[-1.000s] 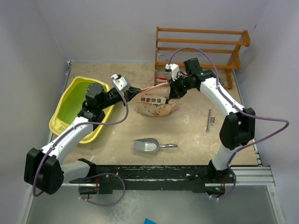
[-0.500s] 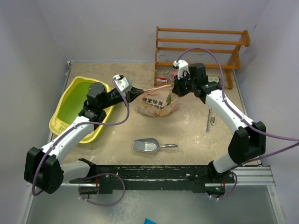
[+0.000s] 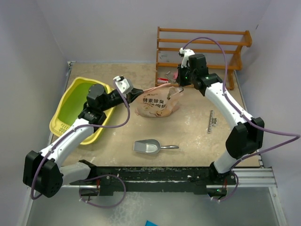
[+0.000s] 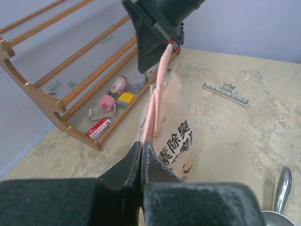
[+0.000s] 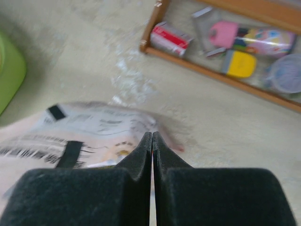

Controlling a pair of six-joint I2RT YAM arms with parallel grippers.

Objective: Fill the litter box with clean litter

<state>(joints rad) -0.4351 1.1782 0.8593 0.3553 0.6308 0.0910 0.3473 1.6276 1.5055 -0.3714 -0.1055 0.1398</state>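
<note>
Yellow litter box lies left of left gripper pinching bag.

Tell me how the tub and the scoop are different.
The tub is yellow; the scoop is silver. The tub is far bigger than the scoop. The scoop has a handle; the tub has none. The tub sits at the left; the scoop lies near the front. Both rest open side up on the table.

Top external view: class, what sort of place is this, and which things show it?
Probably a robot test cell, staged as a home corner: plain walls box in a tabletop, left arm and right arm stand at its near edge, with a litter box and wooden rack as props.
</note>
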